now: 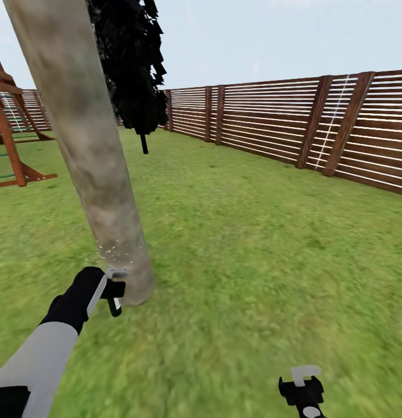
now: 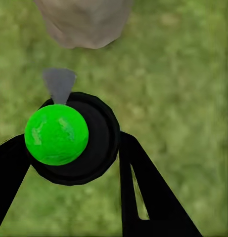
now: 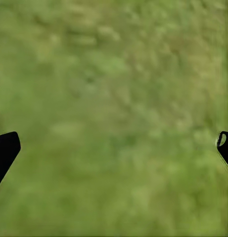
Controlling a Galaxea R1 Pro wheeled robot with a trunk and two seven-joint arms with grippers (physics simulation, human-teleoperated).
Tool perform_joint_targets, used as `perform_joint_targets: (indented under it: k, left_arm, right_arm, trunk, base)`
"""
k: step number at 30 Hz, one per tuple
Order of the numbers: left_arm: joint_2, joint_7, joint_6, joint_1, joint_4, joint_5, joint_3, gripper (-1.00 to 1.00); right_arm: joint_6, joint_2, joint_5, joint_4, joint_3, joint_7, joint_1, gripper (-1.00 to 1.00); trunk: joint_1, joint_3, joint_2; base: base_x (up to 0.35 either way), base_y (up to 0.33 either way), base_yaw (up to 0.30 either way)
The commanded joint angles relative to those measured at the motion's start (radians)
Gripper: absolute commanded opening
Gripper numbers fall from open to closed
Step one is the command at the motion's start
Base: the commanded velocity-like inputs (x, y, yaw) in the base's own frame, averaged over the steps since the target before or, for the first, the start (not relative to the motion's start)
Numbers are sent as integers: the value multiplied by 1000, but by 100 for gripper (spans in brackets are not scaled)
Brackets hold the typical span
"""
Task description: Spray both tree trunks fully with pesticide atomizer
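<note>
Left to right. Swing frame [image 1: 9, 139] at the far lawn [image 1: 253, 244] edge. Left pincer [image 1: 115, 288] clenched on the pesticide atomizer [image 1: 114, 304], held low beside the base of the tree trunk [image 1: 88, 145]; whitish pesticide [image 1: 111, 251] specks cling just above it. In the left wrist view the atomizer's top reads as a green-lit dome [image 2: 56, 134], nozzle toward the trunk. Judgement: coverage looks confined to the base, so the nozzle should stay aimed at the bark while the arm sweeps upward and round. A dark tree [image 1: 137, 69] stands behind. Right pincer [image 1: 302, 380] released, over bare grass. Open lawn lies rightward to the fence [image 1: 294, 122].
</note>
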Motion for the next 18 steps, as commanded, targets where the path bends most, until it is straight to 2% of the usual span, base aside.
perform_joint_targets:
  k: [1,10,18]
  left_arm:
    - [0,-5,5,0,-1,-2,2,-100]
    - [0,-4,5,0,-6,-2,4,-100]
    - [1,-3,5,0,-5,-2,7,-100]
  right_arm:
    - [1,0,7,1,6,-8,-1,100]
    - [1,5,5,1,6,-7,-1,100]
    - [1,6,5,1,7,-7,-1,100]
  trunk:
    - [0,-1,0]
    - [0,-1,0]
    - [0,-1,0]
  base:
    - [0,-275,0]
    - [127,-263,19]
    - [172,-248,259]
